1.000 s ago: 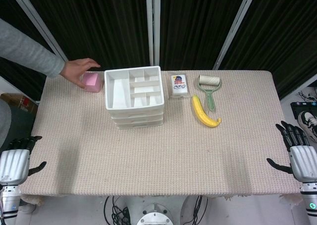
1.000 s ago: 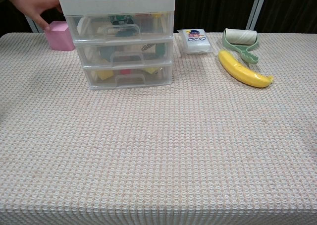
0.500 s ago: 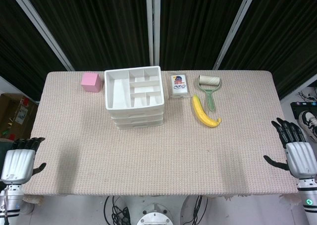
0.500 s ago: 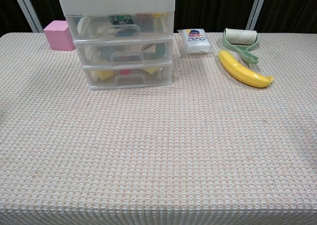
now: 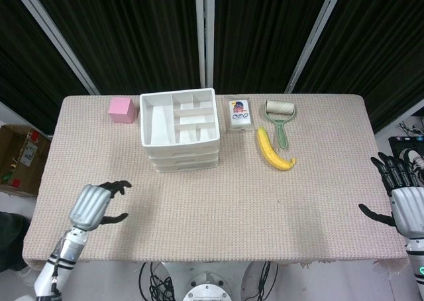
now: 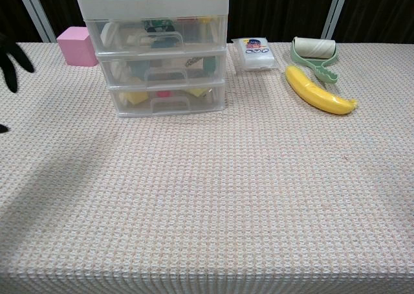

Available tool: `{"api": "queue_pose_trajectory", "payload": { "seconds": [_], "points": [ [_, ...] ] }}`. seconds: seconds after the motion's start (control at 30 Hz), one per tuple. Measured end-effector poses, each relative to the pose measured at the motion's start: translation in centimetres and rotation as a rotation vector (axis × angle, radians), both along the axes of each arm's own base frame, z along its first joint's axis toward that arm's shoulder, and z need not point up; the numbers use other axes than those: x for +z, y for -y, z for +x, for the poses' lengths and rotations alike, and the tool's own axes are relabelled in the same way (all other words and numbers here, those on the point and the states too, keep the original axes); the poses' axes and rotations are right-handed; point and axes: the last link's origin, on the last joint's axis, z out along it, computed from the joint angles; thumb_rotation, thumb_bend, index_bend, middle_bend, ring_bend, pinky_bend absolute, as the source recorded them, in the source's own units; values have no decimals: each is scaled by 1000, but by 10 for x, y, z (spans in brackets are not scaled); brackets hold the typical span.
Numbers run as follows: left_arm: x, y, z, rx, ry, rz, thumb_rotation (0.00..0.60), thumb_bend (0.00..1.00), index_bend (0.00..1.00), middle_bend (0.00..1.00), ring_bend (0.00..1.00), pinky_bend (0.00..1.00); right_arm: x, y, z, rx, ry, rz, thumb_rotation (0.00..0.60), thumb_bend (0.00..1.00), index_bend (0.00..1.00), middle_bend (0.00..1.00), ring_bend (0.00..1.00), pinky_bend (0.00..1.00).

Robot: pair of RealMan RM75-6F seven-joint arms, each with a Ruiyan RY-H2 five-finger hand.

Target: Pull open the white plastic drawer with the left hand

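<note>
In the head view the white plastic drawer unit (image 5: 180,130) stands toward the bench's (image 5: 218,208) far side with nothing pulled out; the left hand (image 5: 95,205) hovers empty near the front-left, fingers spread, well short of it, so the whole pull remains. The right hand (image 5: 404,201) hangs empty, fingers apart, off the right edge. In the chest view all three drawer fronts sit flush, only dark fingertips (image 6: 11,59) cut off at the left border show, and which drawer is meant I cannot tell.

The tabletop (image 6: 259,197) wears a rough, woven beige cloth — matt. The drawer unit (image 6: 155,54) is smooth plastic, white frame, clear glossy fronts; the banana (image 6: 318,92) shines — waxy yellow skin.
</note>
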Motion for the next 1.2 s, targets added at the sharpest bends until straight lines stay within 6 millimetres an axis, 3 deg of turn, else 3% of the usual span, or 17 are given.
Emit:
{"api": "queue_pose_trajectory", "payload": {
  "seconds": [0.1, 0.27, 0.4, 0.57, 0.8, 1.2],
  "points": [
    [-21, -13, 23, -7, 134, -90, 600, 163, 333, 702, 857, 1000, 0, 0, 0, 6, 4, 0, 600, 54, 0, 8, 0, 0],
    [-52, -33, 53, 57, 406, -196, 600, 303, 221, 810, 950, 1000, 1, -2, -2, 7, 0, -7, 600, 53, 0, 8, 0, 0],
    [-75, -45, 72, 132, 597, -225, 600, 335, 188, 870, 994, 1000, 1, -2, -3, 2, 2, -11, 600, 54, 0, 7, 0, 0],
    [-103, -53, 87, 220, 752, -243, 600, 337, 155, 890, 1000, 1000, 0, -3, -4, -6, 7, -8, 600, 55, 0, 7, 0, 0],
    [-134, -54, 101, 267, 831, -260, 600, 350, 122, 892, 1000, 1000, 0, -9, -8, -33, 6, -14, 600, 54, 0, 6, 0, 0],
    [-151, -59, 112, 335, 1016, -233, 600, 368, 121, 894, 1000, 1000, 2, -15, -13, -60, 3, -20, 600, 54, 0, 6, 0, 0]
  ]
}}
